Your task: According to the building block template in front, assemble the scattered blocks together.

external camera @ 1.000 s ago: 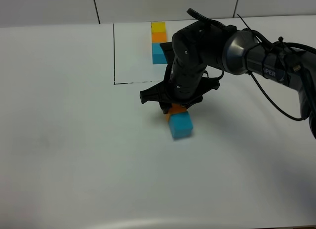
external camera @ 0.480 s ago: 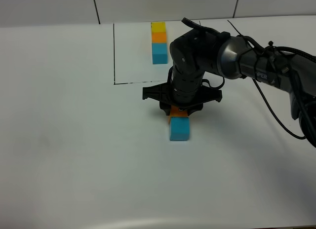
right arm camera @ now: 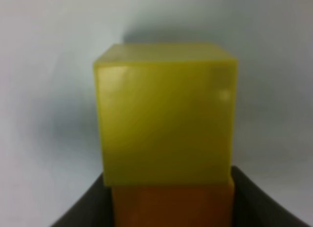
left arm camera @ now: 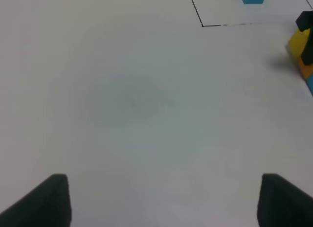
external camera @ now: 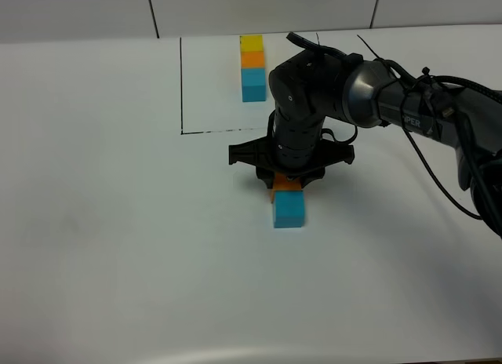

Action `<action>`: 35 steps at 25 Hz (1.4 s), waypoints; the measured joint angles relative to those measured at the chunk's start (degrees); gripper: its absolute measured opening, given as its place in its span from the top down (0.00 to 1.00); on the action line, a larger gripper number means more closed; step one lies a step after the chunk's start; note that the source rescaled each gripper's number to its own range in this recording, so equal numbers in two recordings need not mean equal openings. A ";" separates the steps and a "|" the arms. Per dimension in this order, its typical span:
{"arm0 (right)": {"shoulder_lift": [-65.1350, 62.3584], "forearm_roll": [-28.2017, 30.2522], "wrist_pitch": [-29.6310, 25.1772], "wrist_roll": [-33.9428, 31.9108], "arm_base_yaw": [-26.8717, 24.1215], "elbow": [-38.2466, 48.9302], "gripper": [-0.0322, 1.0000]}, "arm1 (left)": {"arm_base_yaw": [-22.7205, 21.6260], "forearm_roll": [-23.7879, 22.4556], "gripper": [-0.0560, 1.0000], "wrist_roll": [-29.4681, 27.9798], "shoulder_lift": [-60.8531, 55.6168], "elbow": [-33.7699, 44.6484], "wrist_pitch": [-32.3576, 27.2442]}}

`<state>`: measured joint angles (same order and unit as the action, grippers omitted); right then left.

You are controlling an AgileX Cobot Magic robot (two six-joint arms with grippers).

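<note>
Since a second earlier, your right arm had swung its wrist round so the sky-blue matte cube (external camera: 289, 209) and the orange matte cube (external camera: 284, 184) behind it sat square-on to the table edge, no longer skewed.

Going left to right in the high view: the left of the white table (external camera: 102, 223) was bare. Your left gripper (left arm camera: 161, 200) did not appear there; its wrist view showed the two dark fingertips (left arm camera: 46, 200) spread wide over the tabletop, holding nothing.

Toward the middle, a thin black drawn outline (external camera: 182, 85) framed the template of three joined cubes, yellow, orange and blue (external camera: 252, 67), lying in a line near the table's far edge.

Just right of that, your right gripper (external camera: 287, 174) pointed down, near the outline's front line. Its wrist view showed the jaws drawn narrow at the orange cube's sides, with the yellow matte cube (right arm camera: 165, 112) touching it beyond. Whether they truly gripped the orange cube, you could not tell.
</note>
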<state>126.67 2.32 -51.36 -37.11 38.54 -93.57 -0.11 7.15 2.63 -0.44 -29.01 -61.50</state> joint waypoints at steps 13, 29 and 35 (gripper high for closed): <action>-2.72 0.06 -0.71 3.00 -0.35 0.00 0.00 | 0.00 0.00 0.32 0.00 0.00 0.00 0.00; -21.49 -5.95 0.63 22.35 -16.21 11.52 0.06 | 0.00 0.00 0.32 0.00 0.00 0.00 0.00; -34.12 -5.95 5.86 24.59 -19.88 22.28 0.07 | 0.00 0.00 0.32 0.00 0.00 0.00 0.00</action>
<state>92.55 -3.63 -45.50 -12.51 18.66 -71.29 -0.11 7.15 2.63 -0.44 -29.01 -61.50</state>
